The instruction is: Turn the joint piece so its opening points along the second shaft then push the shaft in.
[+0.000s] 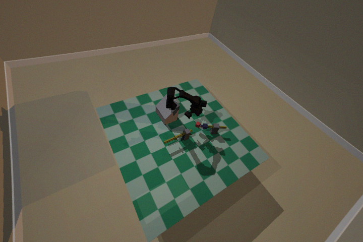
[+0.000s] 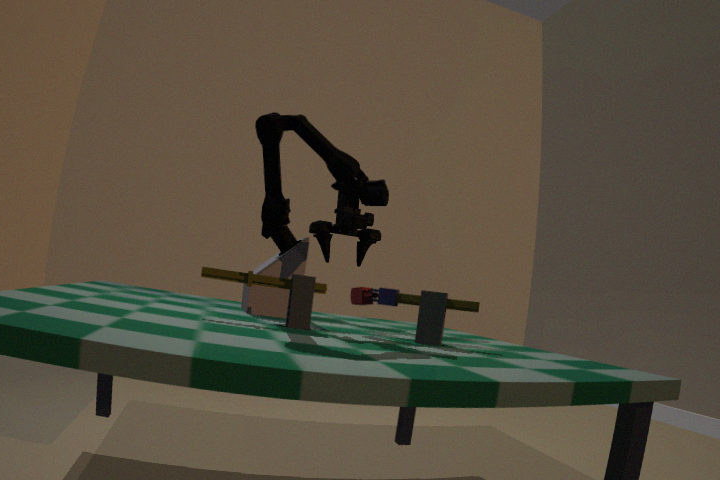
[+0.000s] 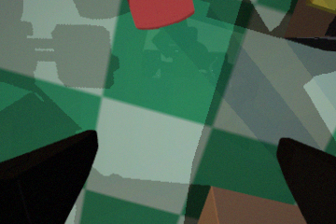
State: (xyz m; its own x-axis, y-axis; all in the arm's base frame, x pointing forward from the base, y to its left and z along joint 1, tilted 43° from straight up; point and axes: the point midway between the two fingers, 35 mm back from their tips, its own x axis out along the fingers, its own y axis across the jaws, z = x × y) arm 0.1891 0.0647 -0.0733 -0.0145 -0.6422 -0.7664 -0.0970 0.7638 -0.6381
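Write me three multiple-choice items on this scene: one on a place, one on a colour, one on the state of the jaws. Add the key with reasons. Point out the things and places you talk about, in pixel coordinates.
1. Where is the small dark-blue block (image 1: 205,126) (image 2: 388,297)?
A) On the sloped grey robot base
B) Between the red square joint piece (image 1: 197,124) (image 2: 361,296) (image 3: 161,12) and a grey upright block (image 1: 215,129) (image 2: 431,318)
C) On the floor

2. What colour are the two shafts?
A) White
B) Purple
C) Yellow

3. How do the black gripper jaws stand?
A) Apart, holding nothing
B) Shut on the red piece
C) Shut on a shaft

Key:
1 B: the exterior view shows red, blue, then grey block along one line.
2 C: both the long shaft (image 1: 170,139) (image 2: 222,273) and the short shaft (image 1: 222,127) (image 2: 463,305) look yellow.
3 A: the wrist view shows a wide gap with nothing held between the jaws.
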